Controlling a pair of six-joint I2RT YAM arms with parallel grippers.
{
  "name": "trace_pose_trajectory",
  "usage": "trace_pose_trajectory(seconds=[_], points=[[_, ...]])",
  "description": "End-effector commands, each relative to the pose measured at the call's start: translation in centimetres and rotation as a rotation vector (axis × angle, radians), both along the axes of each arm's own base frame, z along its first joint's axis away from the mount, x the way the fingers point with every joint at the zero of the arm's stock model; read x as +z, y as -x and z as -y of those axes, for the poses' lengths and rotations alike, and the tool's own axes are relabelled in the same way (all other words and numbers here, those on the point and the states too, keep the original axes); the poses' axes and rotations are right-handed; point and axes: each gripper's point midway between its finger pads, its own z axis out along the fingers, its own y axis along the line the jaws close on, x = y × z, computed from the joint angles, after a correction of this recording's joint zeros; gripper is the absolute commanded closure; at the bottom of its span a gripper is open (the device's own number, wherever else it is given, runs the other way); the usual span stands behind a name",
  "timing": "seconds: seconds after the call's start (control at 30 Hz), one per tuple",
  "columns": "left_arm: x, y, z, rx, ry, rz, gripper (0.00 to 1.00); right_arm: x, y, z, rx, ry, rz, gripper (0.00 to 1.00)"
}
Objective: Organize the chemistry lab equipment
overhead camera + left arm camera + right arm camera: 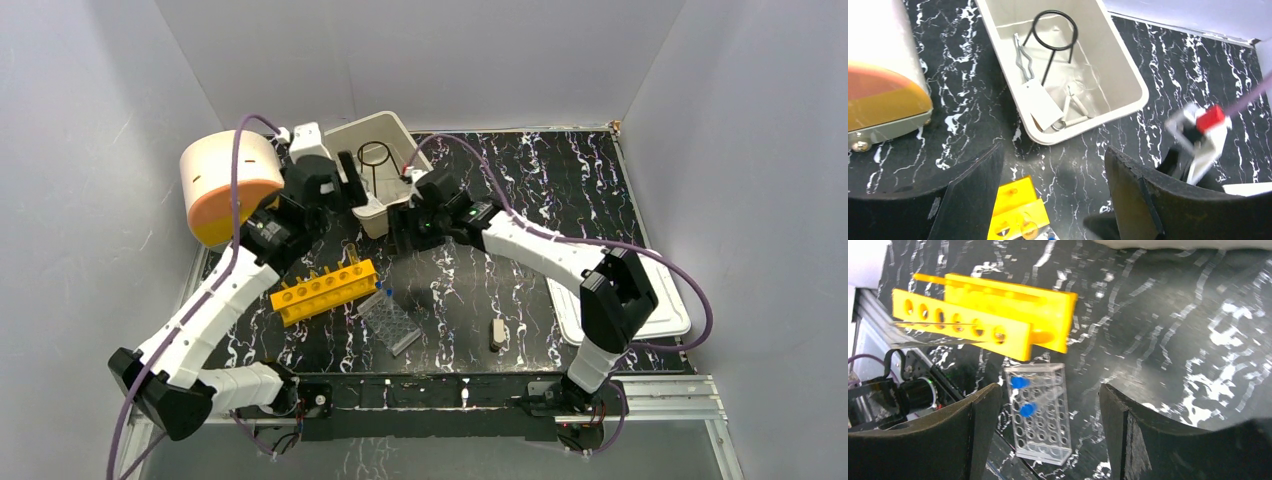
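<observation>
Top view: left hand [345, 182] and right hand [405, 235] hover at the near rim of the far tub [395, 128] holding the ring-stand [374, 156]; left wrist: hand released, forceps [1024, 60] and pale triangle [1070, 107] already inside; right wrist: hand released, so I'd centre over the blue-tipped tools [1027, 410] in the near clear rack [1040, 437] before closing.

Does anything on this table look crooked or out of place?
The yellow rack and the clear tube rack lie skewed on the table, outside the beige tub, which itself sits at an angle. Nothing looks spilled.
</observation>
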Motion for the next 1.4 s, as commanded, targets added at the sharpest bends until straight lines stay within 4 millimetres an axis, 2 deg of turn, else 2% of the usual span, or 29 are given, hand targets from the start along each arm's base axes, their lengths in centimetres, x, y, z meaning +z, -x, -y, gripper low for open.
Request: trace_pose_trajectory(seconds=[0.0, 0.07, 0.27, 0.4, 0.47, 0.67, 1.0, 1.2, 1.37], points=[[0.8, -0.9, -2.4, -0.004, 0.010, -0.085, 0.29, 2.8, 0.9, -3.6, 0.067, 0.003, 0.127, 0.20], [1.0, -1.5, -3.4, 0.009, 0.040, -0.107, 0.29, 2.4, 1.3, -4.2, 0.067, 0.040, 0.138, 0.20], [2.0, -2.2, -4.6, 0.010, 0.075, -0.131, 0.28, 0.9, 1.8, -4.6, 0.065, 0.174, 0.194, 0.22], [1.8, -2.4, -5.1, 0.015, 0.093, -0.137, 0.28, 0.3, 2.8, -5.3, 0.123, 0.214, 0.225, 0.35], [1.6, -2.4, -5.2, 0.020, 0.097, -0.140, 0.28, 0.2, 3.4, -5.7, 0.145, 0.226, 0.238, 0.35], [1.0, -2.5, -5.5, 0.026, 0.101, -0.152, 0.28, -1.2, 4.6, -6.6, 0.189, 0.254, 0.223, 0.28], [0.3, -2.2, -5.6, 0.028, 0.104, -0.167, 0.28, -2.7, 4.4, -7.1, 0.153, 0.289, 0.186, 0.27], [0.0, -2.0, -5.7, 0.031, 0.105, -0.171, 0.28, -3.4, 3.4, -6.0, 0.081, 0.355, 0.198, 0.31], [-0.2, -2.0, -5.8, 0.034, 0.105, -0.173, 0.28, -3.4, 3.6, -5.8, 0.079, 0.359, 0.192, 0.36]])
